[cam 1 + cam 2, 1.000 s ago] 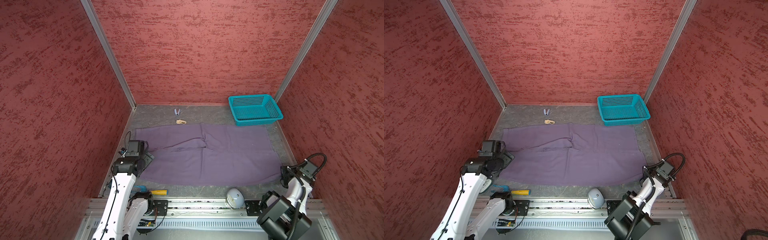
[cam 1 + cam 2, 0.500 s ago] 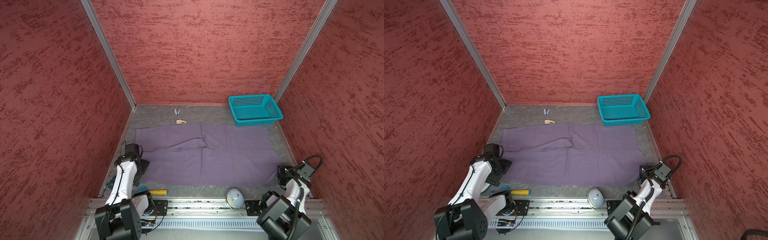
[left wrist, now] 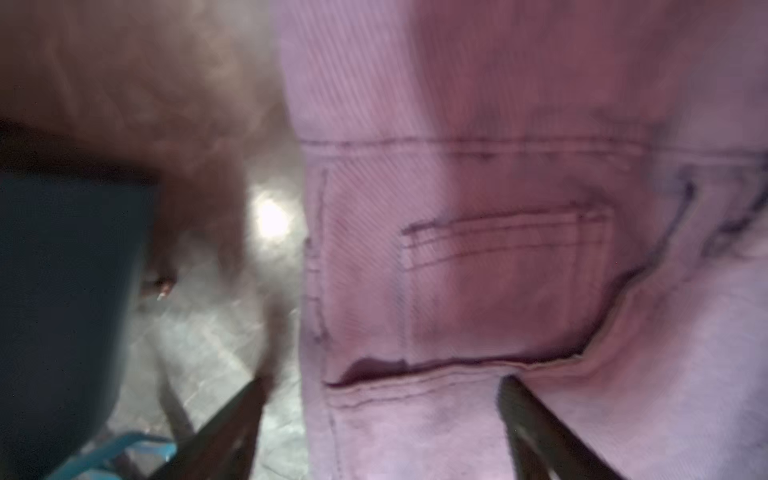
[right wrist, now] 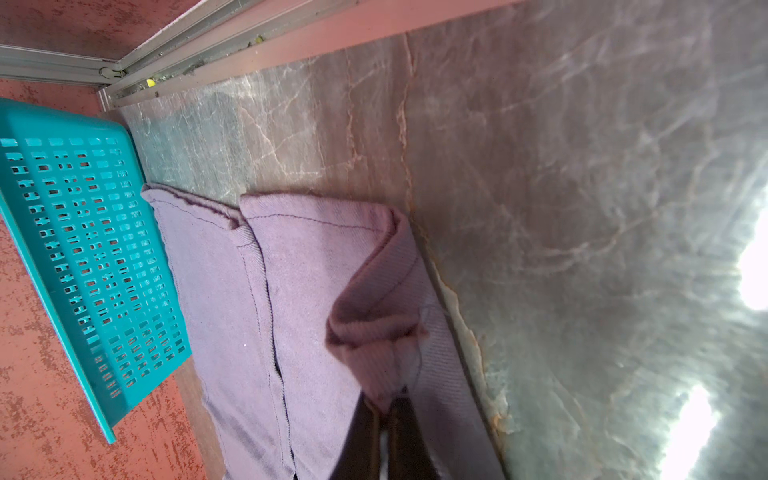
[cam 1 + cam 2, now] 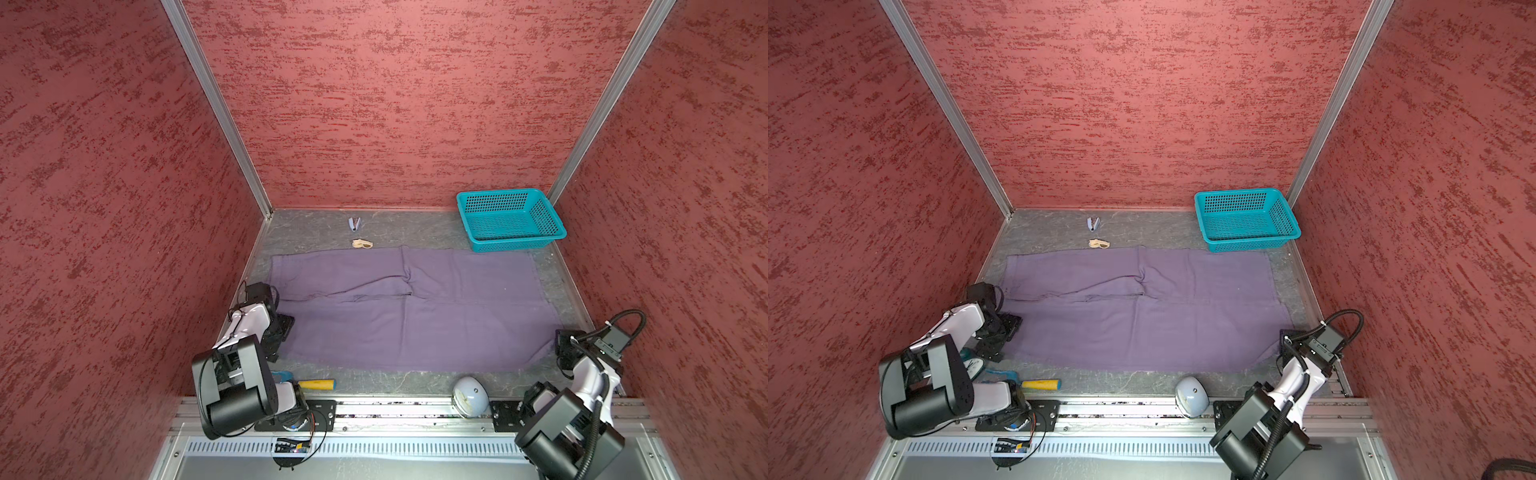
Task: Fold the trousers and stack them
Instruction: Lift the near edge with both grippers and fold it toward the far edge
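Right gripper [image 4: 388,411] is clamped on a raised hem corner of the trousers [image 5: 415,320]. We see the left gripper [image 3: 382,415] spread wide, one finger over the counter [image 5: 316,228], one over the cloth at the waist end. We find the trousers lying flat on the counter, just beside the teal basket [image 5: 500,193].

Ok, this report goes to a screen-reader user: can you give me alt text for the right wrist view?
The right gripper is shut on a bunched hem corner of the purple trousers, whose remaining cloth lies flat on the grey marbled table. A teal perforated basket stands beside the cloth.
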Controlling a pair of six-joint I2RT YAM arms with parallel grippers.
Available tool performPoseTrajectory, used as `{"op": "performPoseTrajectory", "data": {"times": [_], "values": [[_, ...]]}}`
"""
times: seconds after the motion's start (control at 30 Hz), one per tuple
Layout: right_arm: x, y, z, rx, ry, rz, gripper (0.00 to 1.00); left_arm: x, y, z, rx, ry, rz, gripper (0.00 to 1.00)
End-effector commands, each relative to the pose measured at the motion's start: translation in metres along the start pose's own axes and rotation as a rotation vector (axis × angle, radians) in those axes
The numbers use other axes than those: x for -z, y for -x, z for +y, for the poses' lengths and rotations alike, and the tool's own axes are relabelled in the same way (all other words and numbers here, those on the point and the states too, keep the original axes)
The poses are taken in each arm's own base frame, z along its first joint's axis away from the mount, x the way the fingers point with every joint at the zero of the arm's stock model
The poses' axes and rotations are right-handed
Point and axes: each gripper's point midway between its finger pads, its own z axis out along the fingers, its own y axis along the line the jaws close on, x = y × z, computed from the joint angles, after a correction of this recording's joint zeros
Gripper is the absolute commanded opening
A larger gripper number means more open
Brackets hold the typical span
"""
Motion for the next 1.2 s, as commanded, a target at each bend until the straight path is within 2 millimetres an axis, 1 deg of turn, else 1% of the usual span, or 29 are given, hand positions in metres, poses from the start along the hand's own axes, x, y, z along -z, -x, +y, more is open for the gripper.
{"op": "performPoseTrajectory", "data": {"times": [0.0, 0.03, 0.1, 0.13, 0.17, 0.23, 0.3, 0.37, 0.47, 0.53, 0.6, 0.73, 0.83, 1.0, 1.1, 1.17], "values": [[0.008, 0.014, 0.01, 0.005, 0.005, -0.059, 0.0, -0.015, 0.006, -0.011, -0.001, -0.041, 0.0, 0.66], [0.009, 0.015, 0.011, 0.006, 0.004, -0.065, 0.0, -0.014, 0.009, -0.012, 0.001, -0.041, -0.003, 0.56], [0.011, 0.018, 0.013, 0.009, 0.005, -0.074, 0.0, -0.009, 0.012, -0.015, 0.006, -0.056, 0.0, 0.31], [0.012, 0.019, 0.014, 0.01, 0.004, -0.079, 0.0, -0.005, 0.015, -0.015, 0.011, -0.065, 0.0, 0.21], [0.014, 0.021, 0.016, 0.011, 0.003, -0.086, 0.0, 0.0, 0.017, -0.016, 0.013, -0.077, 0.0, 0.13], [0.02, 0.028, 0.019, -0.008, -0.01, -0.112, 0.0, 0.014, 0.022, -0.017, 0.026, -0.111, -0.003, 0.05], [0.031, 0.038, 0.033, -0.044, 0.019, -0.145, 0.0, 0.034, 0.028, -0.016, 0.055, -0.169, -0.006, 0.0], [0.043, 0.052, 0.06, -0.083, 0.09, -0.166, 0.0, 0.058, 0.041, -0.013, 0.093, -0.232, -0.04, 0.0], [0.056, 0.066, 0.097, -0.126, 0.202, -0.175, 0.0, 0.102, 0.066, -0.008, 0.135, -0.319, -0.134, 0.0], [0.063, 0.073, 0.115, -0.154, 0.269, -0.187, 0.0, 0.128, 0.081, -0.007, 0.147, -0.356, -0.193, 0.0], [0.068, 0.077, 0.128, -0.166, 0.323, -0.194, 0.0, 0.146, 0.091, -0.012, 0.154, -0.388, -0.218, 0.0], [0.083, 0.082, 0.153, -0.158, 0.412, -0.195, 0.0, 0.166, 0.103, -0.026, 0.174, -0.442, -0.227, 0.0], [0.099, 0.088, 0.165, -0.102, 0.413, -0.241, 0.0, 0.179, 0.114, -0.032, 0.191, -0.472, -0.262, 0.0], [0.117, 0.095, 0.188, -0.048, 0.458, -0.292, 0.0, 0.192, 0.128, -0.049, 0.198, -0.516, -0.262, 0.0], [0.134, 0.1, 0.206, -0.014, 0.49, -0.337, 0.0, 0.205, 0.135, -0.059, 0.199, -0.55, -0.271, 0.0], [0.148, 0.102, 0.221, 0.026, 0.516, -0.377, 0.0, 0.218, 0.141, -0.063, 0.195, -0.568, -0.305, 0.0]]}}
